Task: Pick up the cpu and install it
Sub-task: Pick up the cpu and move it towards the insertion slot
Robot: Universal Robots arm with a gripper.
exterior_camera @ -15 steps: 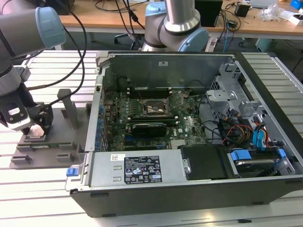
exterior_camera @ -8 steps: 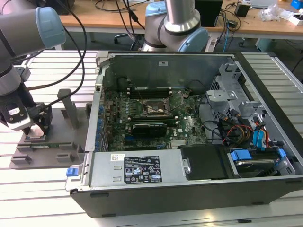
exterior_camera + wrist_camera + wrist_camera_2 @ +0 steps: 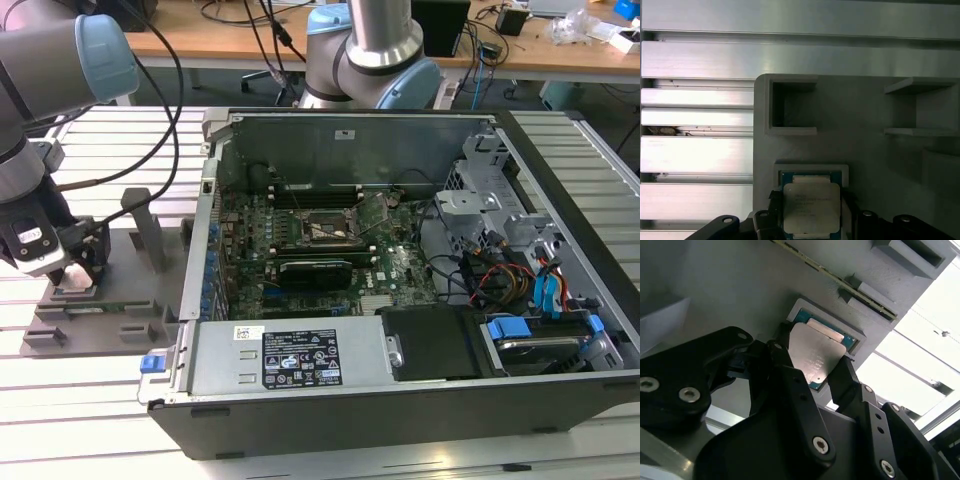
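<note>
A slatted aluminium table (image 3: 90,420) carries an open black computer case (image 3: 300,420) with its green motherboard exposed. At about the middle of that board lies the black rectangular socket frame (image 3: 318,228). At nine o'clock from the case, toward the exterior view's left, lies a grey plastic tray with upright posts (image 3: 100,330). The grey robot arm with pale blue joint caps (image 3: 60,60) reaches down onto the tray's nine-o'clock end. There the black claw (image 3: 75,275) sits low over a shallow square recess. In both wrist views the small flat square cpu with a silvery-grey metal top (image 3: 815,352) (image 3: 811,207) lies in that recess. The claw (image 3: 812,362) (image 3: 811,205) straddles it, its black fingers (image 3: 782,357) closed against two opposite edges of the cpu.
</note>
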